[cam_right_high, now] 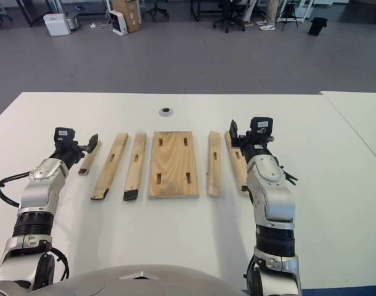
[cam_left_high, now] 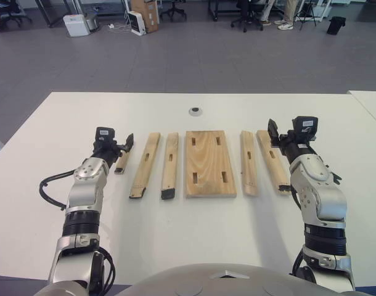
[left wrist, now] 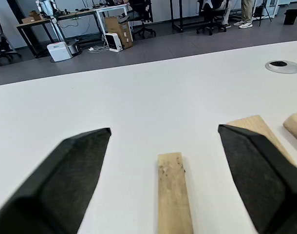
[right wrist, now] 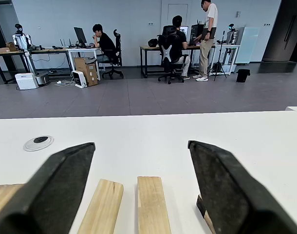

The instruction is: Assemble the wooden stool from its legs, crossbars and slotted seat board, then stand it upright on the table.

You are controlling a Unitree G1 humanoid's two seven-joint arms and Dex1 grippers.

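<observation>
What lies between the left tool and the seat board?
Two slotted legs, the outer leg and inner leg, lie between left tool and seat board, in the eye views.

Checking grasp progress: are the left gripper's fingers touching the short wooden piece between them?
Apart. The left wrist view shows the left gripper open, with bare table visible between each finger and the short wooden piece.

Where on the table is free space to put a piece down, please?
Free: the near strip of table before the legs and board, and the far strip around the grommet. Crowded: that row itself, with only narrow gaps between pieces.
</observation>
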